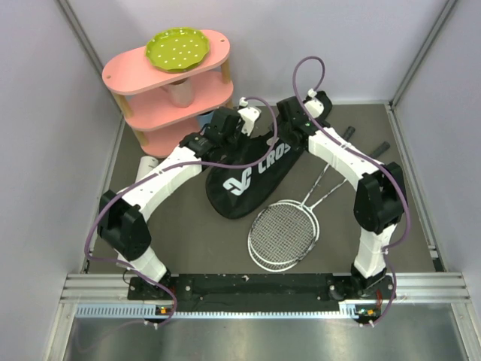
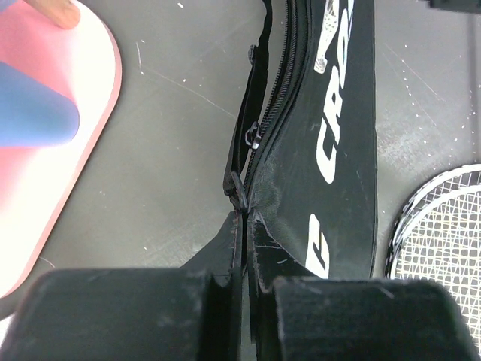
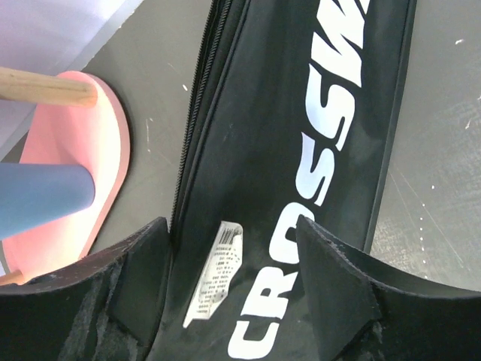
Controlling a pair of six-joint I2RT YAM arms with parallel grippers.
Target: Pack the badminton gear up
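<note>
The black "CROSSWAY" bag (image 1: 244, 184) is held up at a tilt mid-table, its narrow end toward the back wall. Two silver rackets (image 1: 284, 233) lie stacked to its right, their black handles (image 1: 353, 132) pointing to the far right. A white tube (image 1: 146, 167) lies by the shelf foot, partly hidden by my left arm. My left gripper (image 1: 244, 128) (image 2: 246, 218) is shut on the bag's zipper edge (image 2: 252, 177). My right gripper (image 1: 284, 120) (image 3: 237, 256) is open just above the bag (image 3: 301, 150), its fingers either side of a white label (image 3: 218, 274). No shuttlecocks show.
The pink three-tier shelf (image 1: 173, 68) stands at the far left with the green dotted plate (image 1: 176, 47) on top; its bottom tier (image 2: 45, 188) holds a blue cylinder (image 2: 34, 109) close to the bag's zipper side. Grey walls close in on three sides.
</note>
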